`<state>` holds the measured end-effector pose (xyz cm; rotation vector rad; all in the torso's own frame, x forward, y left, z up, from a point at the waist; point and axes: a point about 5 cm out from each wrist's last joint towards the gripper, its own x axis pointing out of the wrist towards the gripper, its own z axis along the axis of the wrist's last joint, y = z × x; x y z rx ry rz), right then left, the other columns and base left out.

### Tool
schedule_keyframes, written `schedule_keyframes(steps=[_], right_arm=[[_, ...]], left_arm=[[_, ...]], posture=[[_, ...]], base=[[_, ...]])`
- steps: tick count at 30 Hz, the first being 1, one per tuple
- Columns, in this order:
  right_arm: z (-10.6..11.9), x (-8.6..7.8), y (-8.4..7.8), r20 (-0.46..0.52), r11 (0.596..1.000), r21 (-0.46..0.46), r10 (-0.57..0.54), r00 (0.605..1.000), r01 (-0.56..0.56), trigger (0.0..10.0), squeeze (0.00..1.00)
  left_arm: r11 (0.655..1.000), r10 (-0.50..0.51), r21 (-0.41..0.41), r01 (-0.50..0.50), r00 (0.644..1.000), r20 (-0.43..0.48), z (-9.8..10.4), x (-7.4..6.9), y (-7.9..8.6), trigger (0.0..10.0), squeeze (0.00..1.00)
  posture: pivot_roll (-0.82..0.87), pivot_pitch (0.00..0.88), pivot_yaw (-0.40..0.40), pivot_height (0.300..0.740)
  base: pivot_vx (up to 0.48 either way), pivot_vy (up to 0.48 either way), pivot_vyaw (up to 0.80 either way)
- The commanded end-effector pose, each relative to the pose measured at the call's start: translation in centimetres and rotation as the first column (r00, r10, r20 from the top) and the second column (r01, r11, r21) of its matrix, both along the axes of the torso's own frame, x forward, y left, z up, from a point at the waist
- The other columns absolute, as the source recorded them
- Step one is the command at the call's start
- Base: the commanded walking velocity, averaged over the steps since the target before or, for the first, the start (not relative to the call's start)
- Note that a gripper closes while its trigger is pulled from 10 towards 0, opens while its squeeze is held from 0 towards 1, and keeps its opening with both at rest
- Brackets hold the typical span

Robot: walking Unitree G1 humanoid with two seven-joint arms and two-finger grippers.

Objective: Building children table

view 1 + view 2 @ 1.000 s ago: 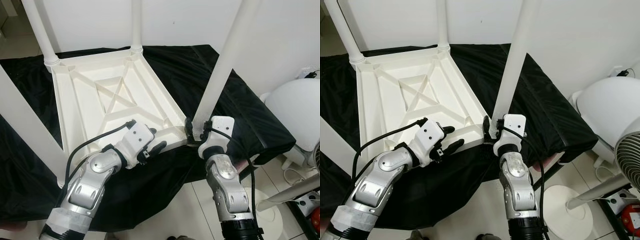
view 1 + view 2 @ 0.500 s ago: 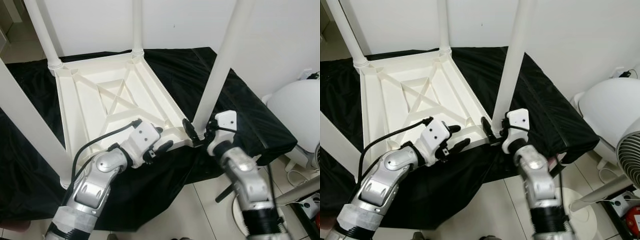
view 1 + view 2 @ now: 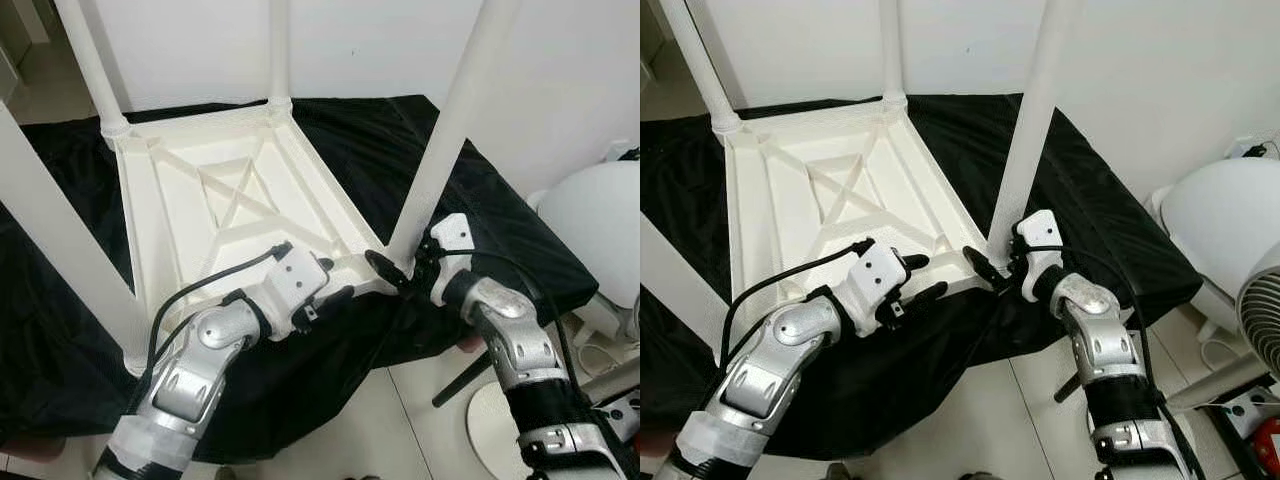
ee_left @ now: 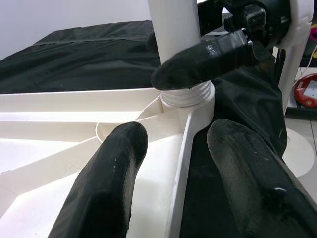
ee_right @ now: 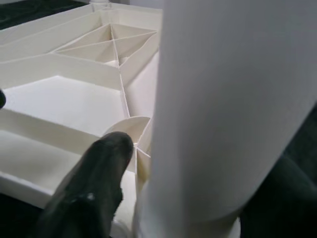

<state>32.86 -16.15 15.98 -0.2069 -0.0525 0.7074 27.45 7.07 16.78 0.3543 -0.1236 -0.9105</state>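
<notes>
Two claws | right claw point(image 3: 992, 268) open around table leg point(image 3: 1035, 130) base | left claw point(image 3: 923, 278) wide astride tabletop point(image 3: 780, 210) rim

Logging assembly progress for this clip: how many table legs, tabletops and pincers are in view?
Table legs: 4
Tabletop: 1
Pincers: 2, left pincer, right pincer
Total: 7

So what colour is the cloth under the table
Black; the cloth shows best in the left eye view.
</notes>
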Motion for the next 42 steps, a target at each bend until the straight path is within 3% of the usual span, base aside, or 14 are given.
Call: schedule_keyframes(steps=[1, 6, 7, 16, 21, 22, 23, 24, 26, 30, 33, 35, 38, 42], right_arm=[[-1.1, -0.2, 0.5, -0.038, 0.998, -0.03, 0.059, 0.998, -0.06, 0.0, 0.0], [-1.8, -0.7, 0.1, -0.06, 0.996, -0.033, 0.085, 0.995, -0.087, 0.0, 0.0], [-2.0, -0.9, 0.1, -0.061, 0.996, -0.031, 0.084, 0.995, -0.086, 9.7, 0.0], [-2.1, -1.1, 0.1, -0.058, 1.0, 0.025, -0.005, 0.998, 0.007, 10.0, 0.0], [-2.4, -1.6, 0.7, -0.055, 0.969, 0.095, -0.224, 0.973, 0.228, 10.0, 0.0], [-2.4, -1.6, 0.7, -0.055, 0.969, 0.095, -0.224, 0.973, 0.228, 10.0, 0.0], [-2.6, -2.0, 0.9, -0.061, 0.946, 0.122, -0.293, 0.954, 0.299, 10.0, 0.0], [-2.6, -2.0, 0.9, -0.061, 0.946, 0.122, -0.293, 0.954, 0.299, 10.0, 0.0], [-2.8, -2.5, 1.1, -0.091, 0.898, 0.161, -0.399, 0.912, 0.409, 10.0, 0.0], [-3.2, -3.4, 1.8, -0.114, 0.847, 0.182, -0.486, 0.867, 0.499, 10.0, 0.0], [-3.5, -4.5, 3.0, -0.141, 0.741, 0.207, -0.623, 0.769, 0.638, 10.0, 0.0], [-3.6, -4.6, 3.7, -0.161, 0.691, 0.23, -0.667, 0.727, 0.685, 10.0, 0.0], [-3.3, -4.4, 5.1, -0.173, 0.716, 0.254, -0.628, 0.759, 0.65, 10.0, 0.0], [-2.9, -4.6, 5.3, -0.15, 0.729, 0.251, -0.621, 0.769, 0.637, 10.0, 0.0]], left_arm=[[0.999, 0.033, 0.006, -0.033, 0.999, 0.007, 0.0, -0.1, 0.2, 10.0, 0.0], [0.999, 0.035, 0.011, -0.035, 0.999, 0.008, 0.0, -0.2, 0.3, 10.0, 0.0], [0.999, 0.035, 0.013, -0.035, 0.999, 0.007, -0.1, -0.2, 0.3, 10.0, 0.0], [0.999, 0.039, 0.016, -0.039, 0.999, 0.008, -0.2, -0.2, 0.3, 10.0, 0.0], [0.998, 0.058, 0.013, -0.058, 0.998, 0.022, -0.1, 0.1, 0.3, 10.0, 0.0], [0.998, 0.058, 0.013, -0.058, 0.998, 0.022, -0.1, 0.1, 0.3, 10.0, 0.0], [0.998, 0.068, 0.015, -0.068, 0.997, 0.024, -0.2, 0.1, 0.4, 10.0, 0.0], [0.998, 0.068, 0.015, -0.068, 0.997, 0.024, -0.2, 0.1, 0.4, 10.0, 0.0], [0.997, 0.08, 0.016, -0.08, 0.996, 0.025, -0.2, 0.2, 0.5, 10.0, 0.0], [0.996, 0.085, 0.015, -0.086, 0.996, 0.023, -0.2, 0.0, 0.6, 10.0, 0.0], [0.996, 0.093, 0.016, -0.093, 0.996, 0.019, -0.3, -0.3, 0.7, 10.0, 0.0], [0.995, 0.098, 0.016, -0.099, 0.995, 0.019, -0.4, -0.3, 0.7, 10.0, 0.0], [0.994, 0.105, 0.02, -0.105, 0.994, 0.027, -0.2, -0.3, 1.0, 10.0, 0.0], [0.993, 0.113, 0.015, -0.113, 0.993, 0.026, -0.1, -0.3, 1.3, 10.0, 0.0]], posture=[[0.02, 0.049, -0.012, 0.74], [0.02, 0.057, -0.009, 0.74], [0.02, 0.057, -0.011, 0.74], [0.02, 0.048, -0.02, 0.74], [0.02, 0.033, -0.038, 0.74], [0.02, 0.033, -0.038, 0.74], [0.03, 0.034, -0.045, 0.74], [0.03, 0.034, -0.045, 0.74], [0.03, 0.034, -0.046, 0.74], [0.03, 0.045, -0.056, 0.74], [0.04, 0.049, -0.057, 0.74], [0.06, 0.048, -0.056, 0.74], [0.06, 0.054, -0.055, 0.74], [0.06, 0.054, -0.048, 0.74]], base=[[0.0, 0.0, 0.0], [0.0, 0.0, 0.0], [0.0, 0.0, 0.0], [0.0, 0.0, 0.0], [0.0, 0.0, 0.0], [0.0, 0.0, 0.0], [0.0, 0.0, 0.0], [0.0, 0.0, 0.0], [0.0, 0.0, 0.0], [0.0, 0.0, 0.0], [0.0, 0.0, 0.0], [0.0, 0.0, 0.0], [0.0, 0.0, 0.0], [0.0, 0.0, 0.0]])
